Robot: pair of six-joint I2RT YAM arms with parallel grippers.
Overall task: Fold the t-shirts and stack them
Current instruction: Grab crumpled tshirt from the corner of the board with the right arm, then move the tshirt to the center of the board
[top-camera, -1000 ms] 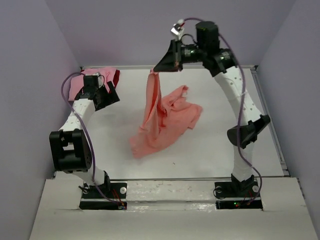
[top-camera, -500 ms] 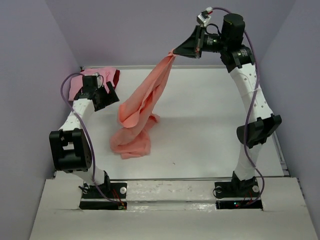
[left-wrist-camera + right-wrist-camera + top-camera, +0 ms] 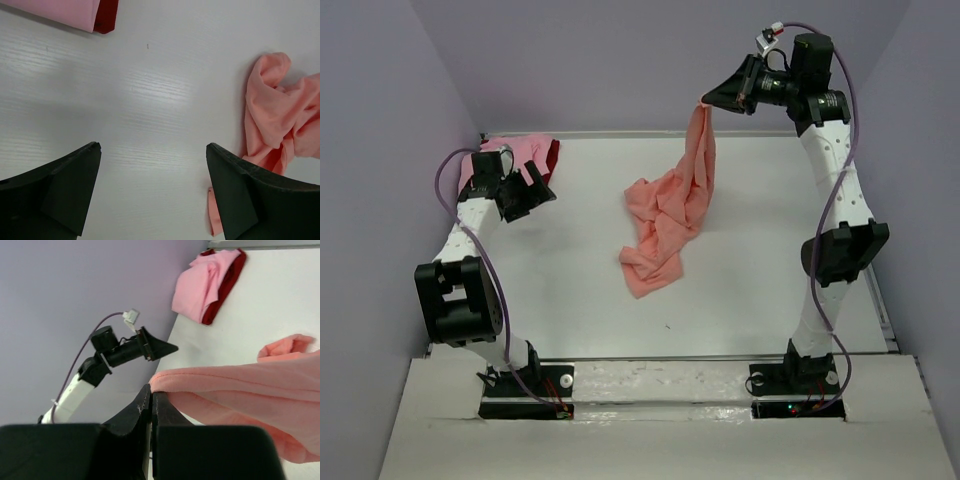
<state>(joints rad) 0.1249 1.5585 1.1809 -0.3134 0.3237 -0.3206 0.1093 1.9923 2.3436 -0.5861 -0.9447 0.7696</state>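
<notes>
White table under crumpled salmon-orange t-shirt, right jaws pinching it, left jaws spread.

Table, seen from above. Folded t-shirt stack in the far-left corner, at 10 o'clock from centre. Left gripper just at the stack's 6 o'clock. Hanging t-shirt near centre: lower end heaped on the table, top end at 1 o'clock, pinched in the raised right gripper.
</notes>
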